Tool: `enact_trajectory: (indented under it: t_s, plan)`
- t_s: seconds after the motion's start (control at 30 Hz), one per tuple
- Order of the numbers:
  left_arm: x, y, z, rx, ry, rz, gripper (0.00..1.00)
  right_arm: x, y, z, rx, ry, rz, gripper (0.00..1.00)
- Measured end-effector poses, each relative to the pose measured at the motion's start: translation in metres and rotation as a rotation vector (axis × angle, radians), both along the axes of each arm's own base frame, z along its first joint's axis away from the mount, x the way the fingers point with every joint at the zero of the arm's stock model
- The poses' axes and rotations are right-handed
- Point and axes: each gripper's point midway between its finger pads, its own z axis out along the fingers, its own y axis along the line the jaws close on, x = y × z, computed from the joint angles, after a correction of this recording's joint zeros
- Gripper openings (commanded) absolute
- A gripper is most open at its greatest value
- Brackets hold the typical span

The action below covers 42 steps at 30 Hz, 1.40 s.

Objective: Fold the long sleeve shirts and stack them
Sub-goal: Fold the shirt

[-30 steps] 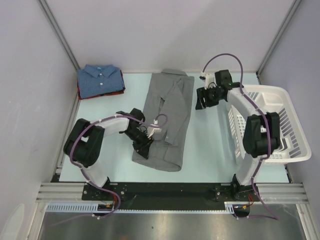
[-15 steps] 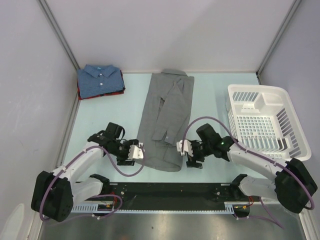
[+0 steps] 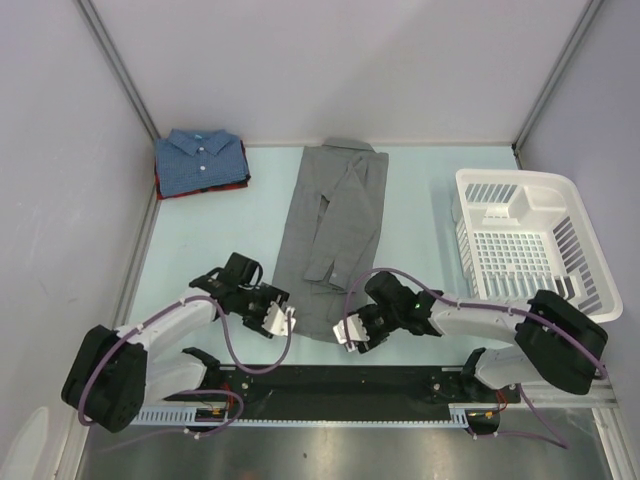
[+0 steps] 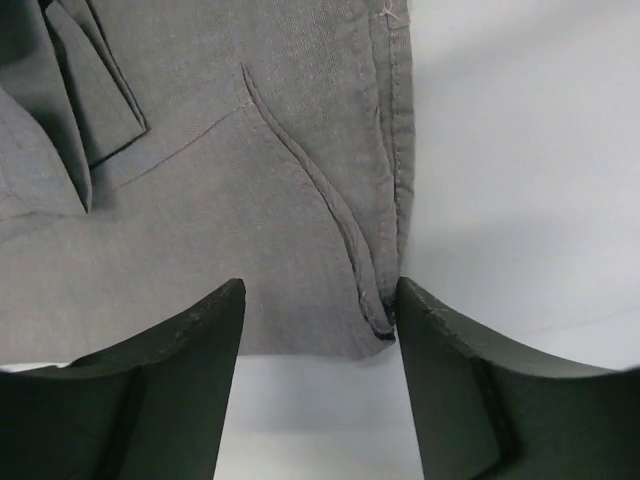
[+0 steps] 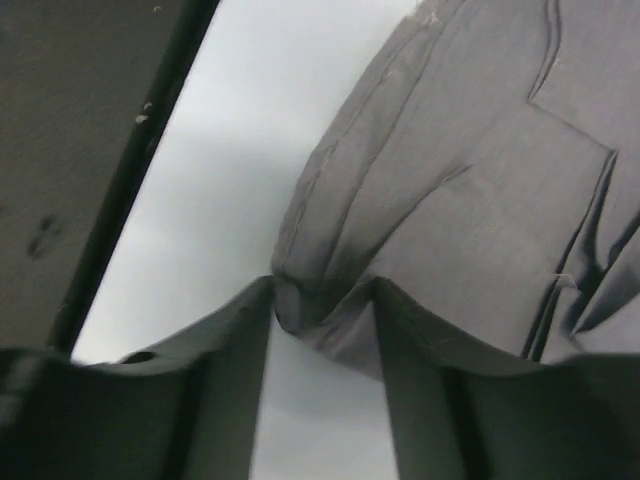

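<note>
A plain grey long sleeve shirt lies lengthwise on the table, collar far, hem near. A folded blue shirt rests on a dark red one at the far left. My left gripper sits at the hem's near left corner. In the left wrist view it is open, with the grey cloth and its hem corner lying between the tips, against the right finger. My right gripper is at the near right corner. In the right wrist view it is closing on the bunched grey corner.
A white slatted basket stands at the right side of the table. The black mounting rail runs along the near edge, just behind both grippers, and shows as a dark strip in the right wrist view. Grey walls enclose three sides.
The right arm came down to the shirt's near hem from beside the collar. The left jaws opened wide. The right jaws opened, then narrowed onto the cloth corner.
</note>
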Motion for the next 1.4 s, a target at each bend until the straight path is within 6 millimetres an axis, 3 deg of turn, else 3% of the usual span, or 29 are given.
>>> enact_trajectory:
  t_s: [0.03, 0.07, 0.13, 0.17, 0.2, 0.27, 0.4, 0.6, 0.67, 0.83, 1.0, 1.2, 1.27, 1.4]
  plan:
    - [0.001, -0.002, 0.0, -0.002, -0.005, -0.005, 0.58, 0.002, 0.005, 0.0, 0.01, -0.018, 0.012, 0.33]
    - [0.003, -0.004, 0.0, -0.003, -0.011, -0.012, 0.44, 0.004, 0.01, 0.0, 0.013, -0.033, 0.019, 0.28]
    - [0.005, -0.007, -0.002, -0.002, -0.022, -0.024, 0.31, 0.009, 0.017, -0.002, 0.018, -0.055, 0.025, 0.1]
    - [0.006, -0.006, -0.004, 0.013, -0.027, -0.03, 0.18, 0.012, 0.02, -0.002, 0.016, -0.064, 0.022, 0.05]
    - [0.006, -0.007, -0.005, 0.015, -0.026, -0.034, 0.12, 0.015, 0.021, -0.003, 0.013, -0.071, 0.018, 0.0]
    - [0.005, -0.01, -0.008, 0.032, -0.03, -0.05, 0.0, 0.017, 0.019, -0.003, 0.005, -0.082, 0.005, 0.0]
    - [-0.012, -0.018, -0.003, 0.043, -0.044, -0.113, 0.0, 0.014, 0.005, 0.005, -0.027, -0.09, -0.017, 0.0]
    - [-0.061, -0.043, 0.027, -0.043, -0.058, -0.25, 0.0, -0.003, -0.014, 0.052, 0.041, -0.121, -0.027, 0.0]
    - [-0.067, -0.041, 0.026, -0.035, -0.024, -0.237, 0.0, -0.007, -0.019, 0.06, 0.059, -0.127, -0.033, 0.0]
    - [-0.064, -0.038, 0.024, -0.012, 0.04, -0.167, 0.0, -0.007, -0.027, 0.056, 0.037, -0.097, -0.071, 0.0]
    - [-0.031, -0.046, 0.055, -0.049, 0.095, -0.053, 0.0, 0.024, -0.032, 0.066, 0.037, -0.063, -0.196, 0.0]
    - [0.022, -0.052, 0.09, -0.098, 0.126, 0.062, 0.0, 0.1, -0.024, 0.107, 0.102, -0.068, -0.346, 0.0]
    - [0.054, -0.056, 0.1, -0.109, 0.163, 0.127, 0.0, 0.13, -0.019, 0.12, 0.123, -0.076, -0.379, 0.0]
    - [0.149, -0.063, 0.113, -0.142, 0.194, 0.274, 0.0, 0.202, -0.015, 0.133, 0.159, -0.098, -0.446, 0.0]
